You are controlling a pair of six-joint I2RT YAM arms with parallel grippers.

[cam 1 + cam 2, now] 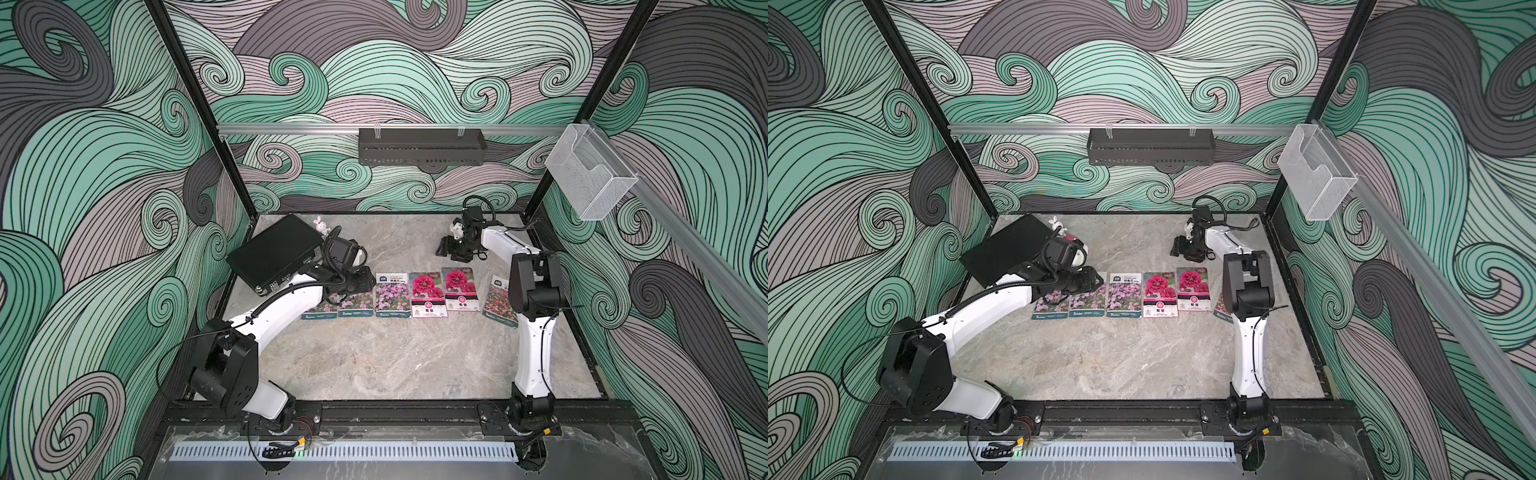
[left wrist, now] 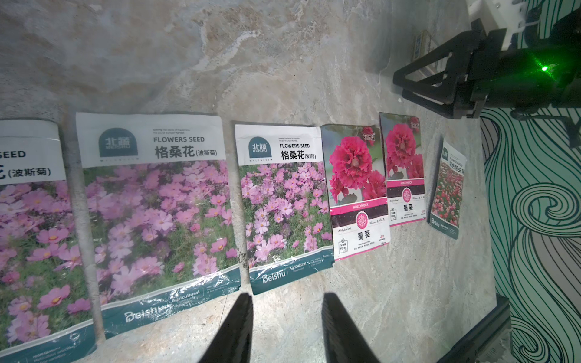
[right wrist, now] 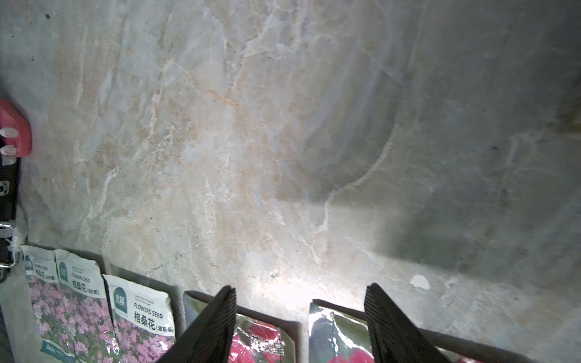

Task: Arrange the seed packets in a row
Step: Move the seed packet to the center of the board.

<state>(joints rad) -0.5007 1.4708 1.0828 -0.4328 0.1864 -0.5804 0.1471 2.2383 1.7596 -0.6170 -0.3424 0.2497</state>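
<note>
Six seed packets lie flat in a row across the marble table (image 1: 374, 365). From the left there are three purple-pink field packets (image 1: 355, 305) (image 1: 392, 295) (image 2: 28, 235), two magenta bloom packets (image 1: 427, 295) (image 1: 460, 289), and a red-pink field packet (image 1: 500, 301). The red-pink one sits a little apart and is partly behind my right arm. My left gripper (image 2: 287, 298) is open and empty, well above the left end of the row (image 1: 370, 282). My right gripper (image 3: 298, 292) is open and empty, hovering just behind the magenta packets (image 1: 442, 249).
A large flat black case (image 1: 276, 253) lies at the back left with a small white bunny toy (image 1: 320, 225) behind it. A black rack (image 1: 422, 146) hangs on the rear rail. A clear holder (image 1: 590, 174) is fixed to the right rail.
</note>
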